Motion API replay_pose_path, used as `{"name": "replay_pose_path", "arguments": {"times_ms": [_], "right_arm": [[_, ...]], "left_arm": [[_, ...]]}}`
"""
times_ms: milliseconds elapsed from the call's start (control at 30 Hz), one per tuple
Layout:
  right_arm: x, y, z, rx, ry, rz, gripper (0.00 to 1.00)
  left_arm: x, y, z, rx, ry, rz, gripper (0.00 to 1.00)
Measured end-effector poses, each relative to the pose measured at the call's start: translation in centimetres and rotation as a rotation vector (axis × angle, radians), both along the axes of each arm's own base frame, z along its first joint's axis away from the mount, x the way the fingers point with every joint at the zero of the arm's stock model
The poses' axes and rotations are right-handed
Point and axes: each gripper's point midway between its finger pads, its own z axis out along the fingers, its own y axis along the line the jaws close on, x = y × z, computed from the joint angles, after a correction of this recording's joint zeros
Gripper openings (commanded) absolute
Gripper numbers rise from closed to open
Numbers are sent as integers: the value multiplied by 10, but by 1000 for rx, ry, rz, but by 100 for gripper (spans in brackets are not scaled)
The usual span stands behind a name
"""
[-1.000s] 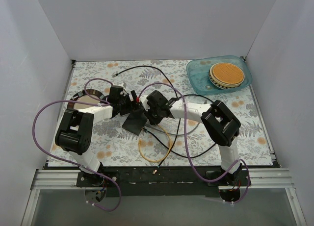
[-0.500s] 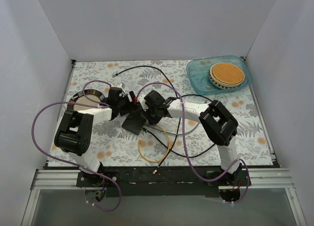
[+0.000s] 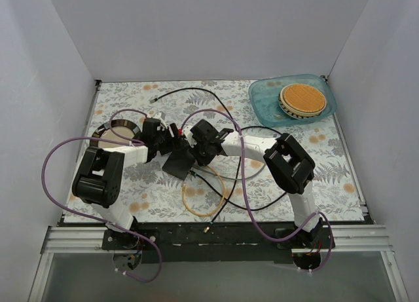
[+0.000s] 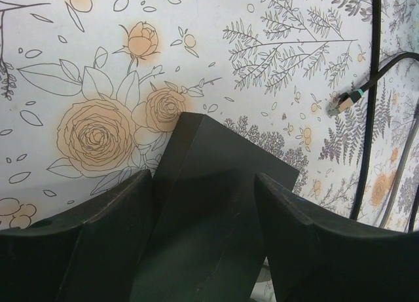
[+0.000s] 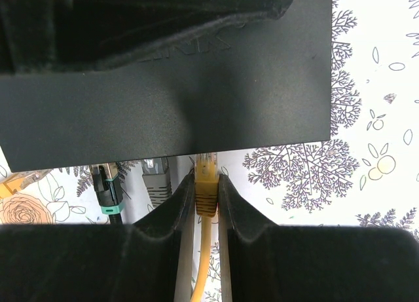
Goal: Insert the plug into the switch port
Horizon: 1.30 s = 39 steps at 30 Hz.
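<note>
Right gripper [image 5: 206,179] pinches the plug [image 5: 207,189], tip touching the switch [image 5: 196,86] edge

Folded inward to mid-desk, elbows toward near edge: left arm [image 3: 127,152], right arm [image 3: 258,145]. Closing on box [image 4: 209,249]: left gripper [image 4: 203,184]. Pinched on plug [image 5: 207,171]: right gripper [image 5: 206,184].

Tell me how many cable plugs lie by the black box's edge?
4: a yellow plug in the right pincer, then leftward a grey plug, a black-green plug, an amber plug; others may be hidden.
</note>
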Motion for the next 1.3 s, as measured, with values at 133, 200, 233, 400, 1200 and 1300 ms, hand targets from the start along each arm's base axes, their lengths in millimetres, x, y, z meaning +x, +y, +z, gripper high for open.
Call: {"name": "replay_pose_path", "arguments": {"times_ms": [133,200,233,400,1200,1300], "right_arm": [[0,0,0,0,0,0,1],[0,0,0,1,0,-1,1],[0,0,0,1,1,-2,1],[0,1,0,3,1,-3,1],[2,4,1,65,-23,-76,1],[3,3,2,92,-53,-84,1]], "left_arm": [[0,0,-1,-8,-3,-7,58],[0,0,-1,-10,-4,-9,57],[0,0,-1,-11,-5,-11,57],[1,-1,-2,-20,-13,-16,54],[1,-1,-4,-67,-45,-4,50],[1,-1,-3,-71,-48,-6,50]]}}
